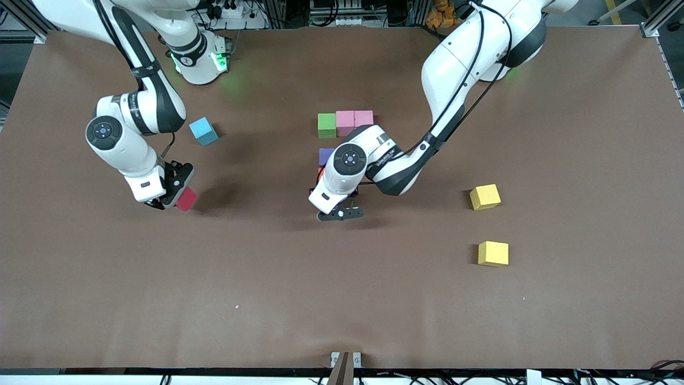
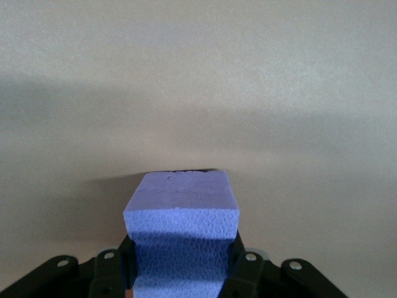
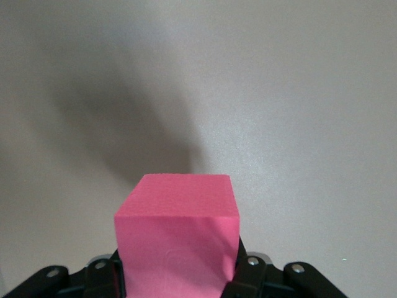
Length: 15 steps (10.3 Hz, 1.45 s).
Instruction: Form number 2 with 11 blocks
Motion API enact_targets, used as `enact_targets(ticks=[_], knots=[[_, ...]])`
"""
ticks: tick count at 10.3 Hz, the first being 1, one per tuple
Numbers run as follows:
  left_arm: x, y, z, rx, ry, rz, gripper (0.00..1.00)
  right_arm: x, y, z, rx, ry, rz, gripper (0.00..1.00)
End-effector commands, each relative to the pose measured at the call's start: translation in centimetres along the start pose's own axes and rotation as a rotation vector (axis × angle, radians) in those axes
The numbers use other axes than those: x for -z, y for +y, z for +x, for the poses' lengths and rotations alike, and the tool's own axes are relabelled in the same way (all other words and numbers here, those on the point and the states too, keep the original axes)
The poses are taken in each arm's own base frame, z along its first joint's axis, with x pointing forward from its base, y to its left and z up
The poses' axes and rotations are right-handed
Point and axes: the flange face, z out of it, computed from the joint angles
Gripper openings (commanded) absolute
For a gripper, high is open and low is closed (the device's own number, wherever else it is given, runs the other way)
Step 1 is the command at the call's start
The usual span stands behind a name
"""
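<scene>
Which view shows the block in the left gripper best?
The left wrist view: the purple block is at its bottom centre, clamped in the left gripper over bare table. In the front view the left arm hides that block; only the gripper shows. The right wrist view shows none of it.

We see bare brown bench (image 1: 342, 299) nearest the front camera; two yellow foam cubes (image 1: 485, 197) obstruct toward the left arm's end.

No readable text, label, number or sign on any cube or on the table. Only small light lettering along the forearm of the left arm (image 1: 382, 156) and of the right arm (image 1: 136, 109), too small to read.
</scene>
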Motion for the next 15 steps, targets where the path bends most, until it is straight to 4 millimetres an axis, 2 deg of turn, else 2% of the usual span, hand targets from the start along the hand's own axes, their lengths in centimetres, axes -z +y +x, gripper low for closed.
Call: enact_targets(ticks=[1, 8, 15], knots=[[-0.7, 0.4, -0.6, -0.035, -0.003, 0.007, 0.17, 1.8, 0.0, 0.8, -0.008, -0.004, 0.012, 0.33], [-0.3, 0.3, -0.4, -0.104, 0.022, 0.027, 0.18, 1.9, 0.1, 0.9, -0.021, 0.008, 0.017, 0.33], [0.2, -0.4, 0.5, -0.093, 0.027, 0.03, 0.19, 1.9, 0.1, 1.0, -0.018, 0.009, 0.017, 0.33]])
